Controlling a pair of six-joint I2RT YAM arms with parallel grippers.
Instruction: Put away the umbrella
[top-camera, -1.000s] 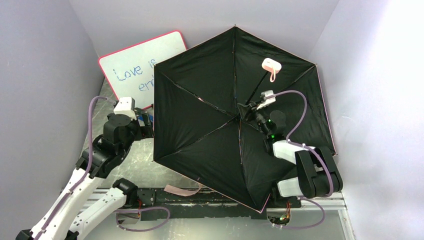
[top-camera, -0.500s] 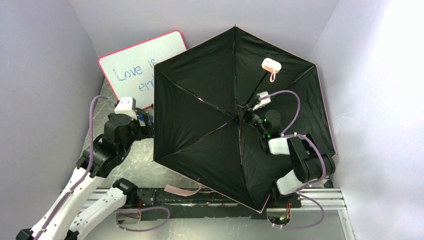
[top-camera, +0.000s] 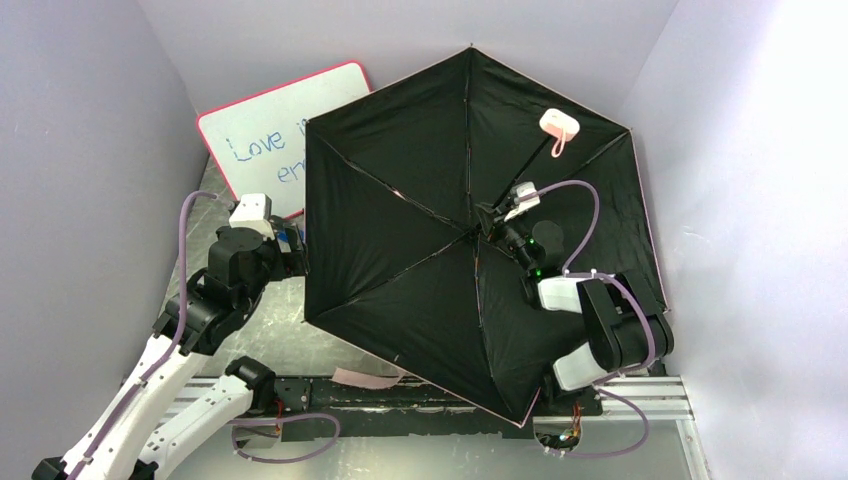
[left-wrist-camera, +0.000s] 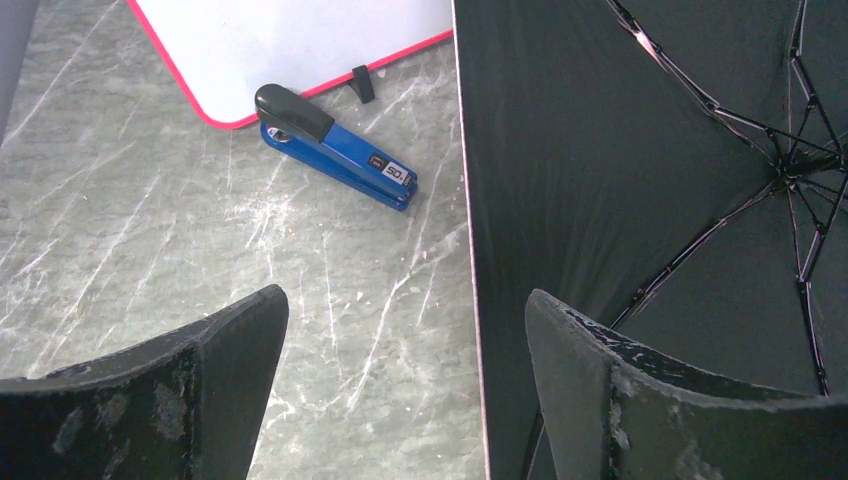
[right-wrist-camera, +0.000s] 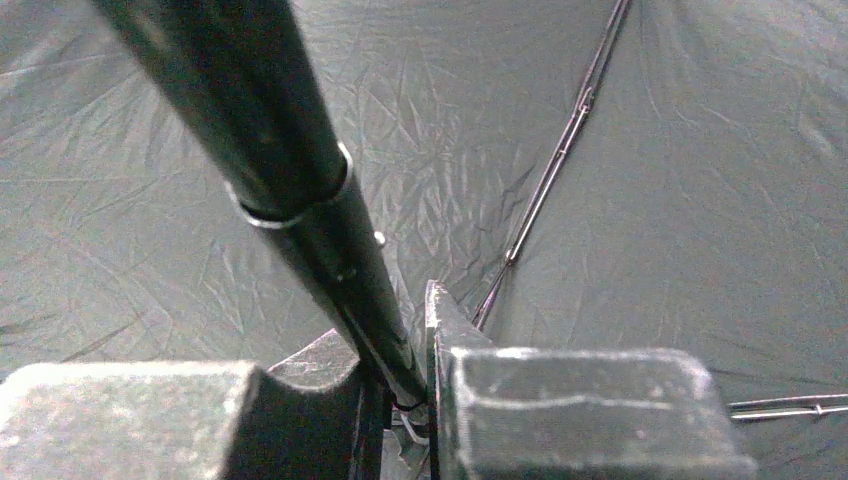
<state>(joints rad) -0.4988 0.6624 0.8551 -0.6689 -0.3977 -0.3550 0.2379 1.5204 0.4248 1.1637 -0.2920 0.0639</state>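
Clamping shaft (right-wrist-camera: 300, 190) of umbrella (top-camera: 400, 250) in right gripper (right-wrist-camera: 400, 385) | holding left gripper (left-wrist-camera: 405, 298) spread wide, canopy edge (left-wrist-camera: 468, 200) just right of it, stapler (left-wrist-camera: 335, 148) ahead

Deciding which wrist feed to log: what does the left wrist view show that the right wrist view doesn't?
Left wrist only: a blue stapler by the pink-framed whiteboard, the marble table, the canopy's edge, and the open, empty left gripper. Right wrist only: the black shaft clamped in the jaws of the right gripper. Both: the black inner canopy and ribs of the open umbrella.
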